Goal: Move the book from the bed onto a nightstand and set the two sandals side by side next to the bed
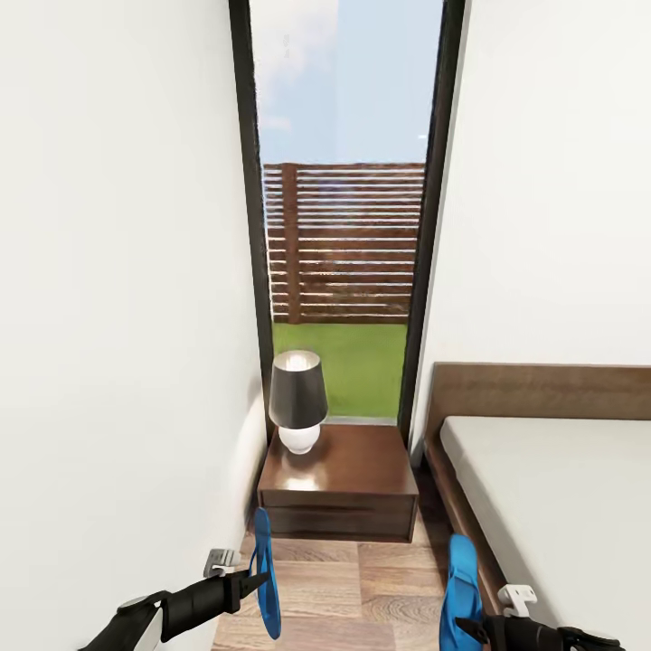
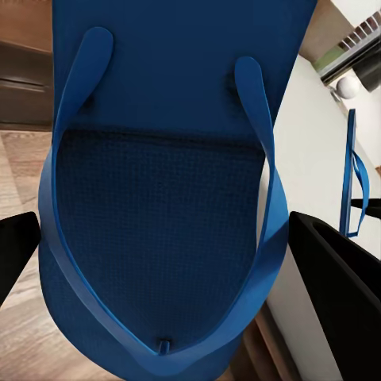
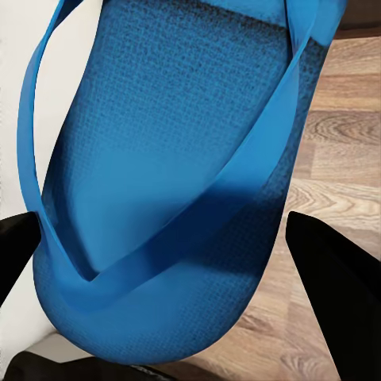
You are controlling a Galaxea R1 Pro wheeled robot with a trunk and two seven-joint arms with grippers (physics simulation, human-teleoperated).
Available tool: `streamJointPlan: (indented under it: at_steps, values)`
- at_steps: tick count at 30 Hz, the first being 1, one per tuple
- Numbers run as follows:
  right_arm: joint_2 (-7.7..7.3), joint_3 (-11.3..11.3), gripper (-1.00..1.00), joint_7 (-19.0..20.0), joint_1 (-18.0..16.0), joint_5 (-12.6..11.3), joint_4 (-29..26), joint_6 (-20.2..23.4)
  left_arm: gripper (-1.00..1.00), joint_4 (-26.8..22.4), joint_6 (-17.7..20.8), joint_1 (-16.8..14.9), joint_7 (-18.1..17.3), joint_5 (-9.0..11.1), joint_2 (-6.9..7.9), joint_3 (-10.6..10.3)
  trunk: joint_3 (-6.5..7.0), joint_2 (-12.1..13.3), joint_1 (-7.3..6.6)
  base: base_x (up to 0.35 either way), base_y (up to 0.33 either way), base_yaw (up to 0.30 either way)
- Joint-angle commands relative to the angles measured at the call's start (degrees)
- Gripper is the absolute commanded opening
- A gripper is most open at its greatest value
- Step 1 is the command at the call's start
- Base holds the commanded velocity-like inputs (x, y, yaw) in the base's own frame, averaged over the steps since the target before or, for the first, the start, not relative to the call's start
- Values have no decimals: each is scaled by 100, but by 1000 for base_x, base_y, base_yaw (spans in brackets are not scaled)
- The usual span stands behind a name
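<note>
We carry one bright-blue rubber flip-flop (image 1: 265,574) pinched in our left claw (image 1: 246,579) and its twin (image 1: 463,579) apparently pinched in our right claw (image 1: 470,624), both aloft over the wood-plank floor (image 1: 362,588) in front of the dark-brown nightstand (image 1: 339,484), beside the bed (image 1: 542,488). Light and floppy, they're best gripped at the sole's edge.

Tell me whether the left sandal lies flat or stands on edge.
On edge: the left sandal hangs upright in the left gripper, above the floor.
</note>
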Motion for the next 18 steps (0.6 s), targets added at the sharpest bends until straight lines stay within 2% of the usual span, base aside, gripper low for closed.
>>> streamJointPlan:
  at_steps: [1, 18]
  values:
    - [-3, 19, -100, 9, -5, -61, -7, 52, -100, -9, 60, -5, -38, -50, -5, 47, 8, 33, -21, 0, 0, 0]
    - [-1, 19, -100, 6, -5, -61, -7, 52, -100, -9, 60, -5, -38, -49, -5, 44, 313, 715, -394, 0, 0, 0]
